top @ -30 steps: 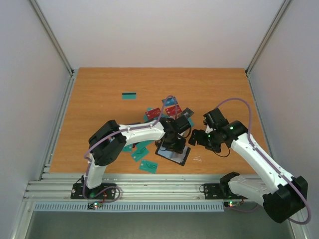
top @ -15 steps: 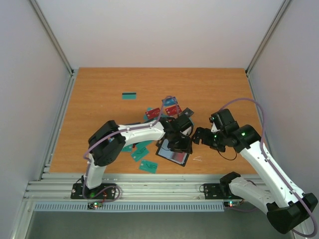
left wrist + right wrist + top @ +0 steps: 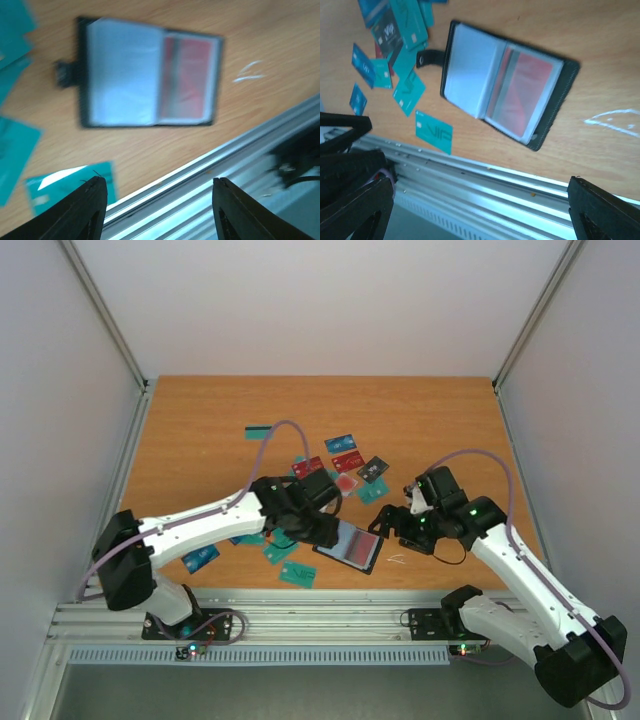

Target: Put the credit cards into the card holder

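Card holder (image 3: 352,548) lies open and flat on the desk (image 3: 200,410), close to the front edge, between the two arms. From above, the left claw (image 3: 318,530) overlaps its left end and the right claw (image 3: 385,523) hangs just beside its right end, so little of the inside can be read there.

The right wrist view supplies that. It shows clear sleeves on both halves and a red card (image 3: 526,90) tucked into the half nearer a pale scratch (image 3: 612,122). A closing strap (image 3: 427,57) juts from the opposite short side toward the loose credit cards (image 3: 409,90). The left wrist view shows the same spread, only blurred.

The holder's long axis runs across the desk, left to right with a slight slant. Its strap end points toward the left arm and its red-card end toward the right arm.

The top view takes in the farther cards: red, blue and dark grey ones behind the holder, and a lone teal card (image 3: 259,432) well apart at the back left.

Both claws stand wide, the right wider, with nothing between their fingers.
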Available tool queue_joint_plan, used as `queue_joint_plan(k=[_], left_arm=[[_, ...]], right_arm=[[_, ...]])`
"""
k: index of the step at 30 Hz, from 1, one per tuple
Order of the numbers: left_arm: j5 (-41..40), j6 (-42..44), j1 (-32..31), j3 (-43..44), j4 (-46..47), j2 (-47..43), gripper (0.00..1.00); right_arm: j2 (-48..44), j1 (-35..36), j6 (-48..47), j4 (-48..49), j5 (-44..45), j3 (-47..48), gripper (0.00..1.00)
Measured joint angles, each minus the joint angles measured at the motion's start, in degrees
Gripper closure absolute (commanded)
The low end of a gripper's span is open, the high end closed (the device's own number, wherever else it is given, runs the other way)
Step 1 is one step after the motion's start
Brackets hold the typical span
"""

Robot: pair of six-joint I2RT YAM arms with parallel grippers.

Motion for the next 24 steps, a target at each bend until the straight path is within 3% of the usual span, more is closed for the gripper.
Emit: queue_joint_plan(k=[5,10,14,24], left_arm=[[-3.67,1.22,3.93,-9.11,-6.23,-5.77,0.43],[-4.39,2.67,8.96,-14.53,-8.81,-6.12,0.46],[-4.33,3.93,9.70,-14.78,-8.57,-2.12,0.46],[-5.35,4.61,10.21,-15.34,-5.64,5.42,0.51]], right_arm=[[0.57,1.05,3.52,6.49,-6.75,-6.86,0.04],[0.61,5.95,9.92,13.49,-8.55,-11.78,0.04],[1.73,12.41,16.22,19.96,-7.41,-14.67,0.04],[5.42,25.11,28.30,25.75,2.03,-14.93,0.03]])
